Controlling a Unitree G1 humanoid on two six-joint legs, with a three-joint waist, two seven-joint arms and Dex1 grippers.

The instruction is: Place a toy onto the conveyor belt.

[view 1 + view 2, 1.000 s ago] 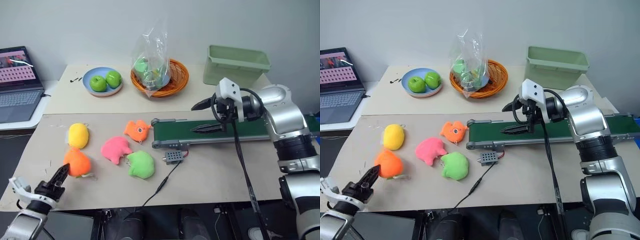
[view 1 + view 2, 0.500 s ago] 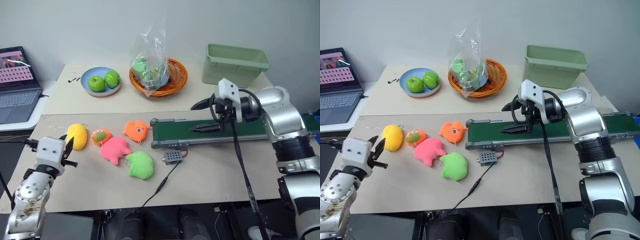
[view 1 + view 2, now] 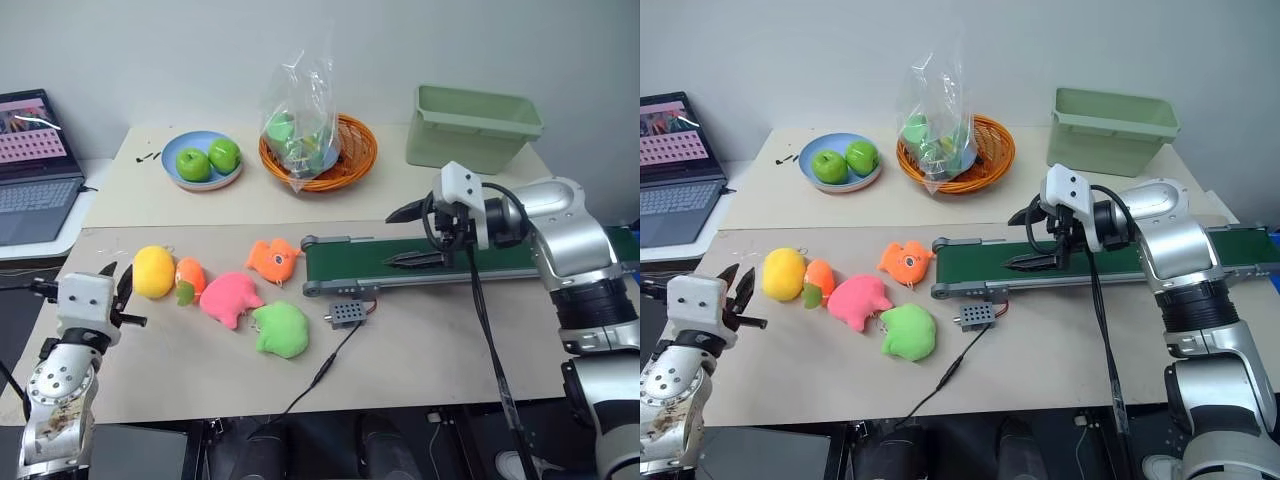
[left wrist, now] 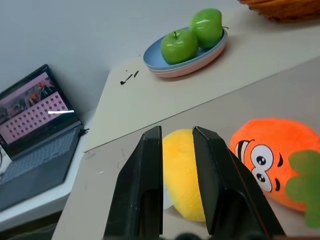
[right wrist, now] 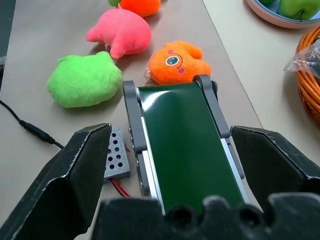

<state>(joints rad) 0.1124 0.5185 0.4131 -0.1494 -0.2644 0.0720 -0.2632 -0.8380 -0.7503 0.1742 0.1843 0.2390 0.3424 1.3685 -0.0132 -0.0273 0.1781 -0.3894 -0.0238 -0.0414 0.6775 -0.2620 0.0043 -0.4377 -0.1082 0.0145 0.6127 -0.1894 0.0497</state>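
Note:
The toy [image 3: 153,271], a plain yellow oval plush, lies at the left of the beige board, touching a round orange plush [image 3: 189,279]. My left gripper [image 3: 124,298] hovers just left of the toy, level and pointing at it. Its fingers [image 4: 148,186] stand a little apart and open, with nothing between them, and the toy [image 4: 181,170] shows just beyond their tips. The conveyor belt [image 3: 520,259] has a dark green belt and grey rails and runs along the right half. My right gripper [image 3: 392,238] hangs wide open and empty above the belt [image 5: 182,145] near its left end.
An orange fish plush [image 3: 274,257], a pink plush [image 3: 230,298] and a green plush [image 3: 281,329] lie between the toy and the belt. A grey box [image 3: 347,313] with a black cable sits in front. A laptop [image 3: 35,165], an apple plate [image 3: 205,160], a basket [image 3: 318,150] and a green bin [image 3: 475,125] stand behind.
My left gripper rose from the board's front edge, rolled over and came level beside the toy. The round orange plush went from the front left to beside the toy. The right arm kept still.

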